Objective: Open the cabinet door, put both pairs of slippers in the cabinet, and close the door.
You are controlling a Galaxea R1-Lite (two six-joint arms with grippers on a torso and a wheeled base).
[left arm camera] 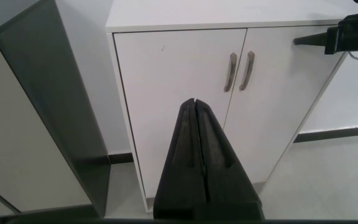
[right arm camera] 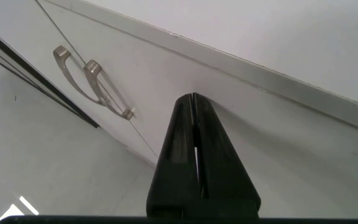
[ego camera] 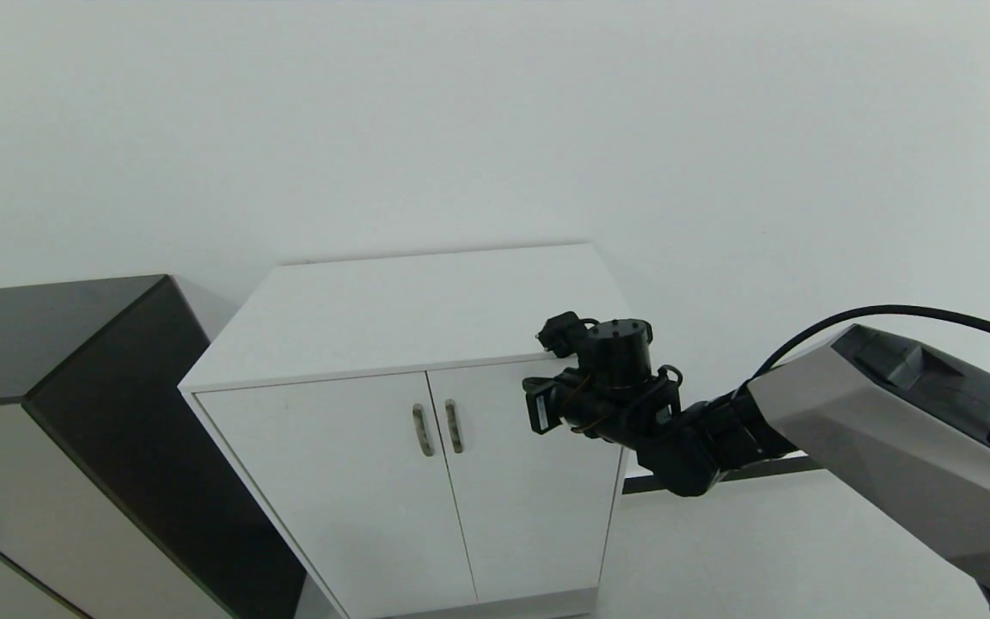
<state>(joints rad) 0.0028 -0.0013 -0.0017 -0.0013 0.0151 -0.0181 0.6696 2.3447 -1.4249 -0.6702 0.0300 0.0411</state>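
Note:
The white cabinet (ego camera: 392,318) stands against the wall with both doors shut. Two metal handles (ego camera: 438,427) sit side by side at the middle seam, also seen as handles (left arm camera: 239,70) and handles (right arm camera: 89,78). My right gripper (ego camera: 540,406) is shut and empty, its tip close to the upper part of the right door (ego camera: 529,499), to the right of the handles. The same right gripper (left arm camera: 298,42) points across that door. My left gripper (left arm camera: 194,102) is shut and empty, held back from the cabinet and facing the left door (left arm camera: 173,93). The right gripper (right arm camera: 194,96) nearly touches the door face.
A dark unit (ego camera: 117,404) with a pale front stands just left of the cabinet, with a narrow gap between them. A dark skirting strip (ego camera: 718,474) runs along the white wall to the right. Open pale floor (ego camera: 761,559) lies right of the cabinet.

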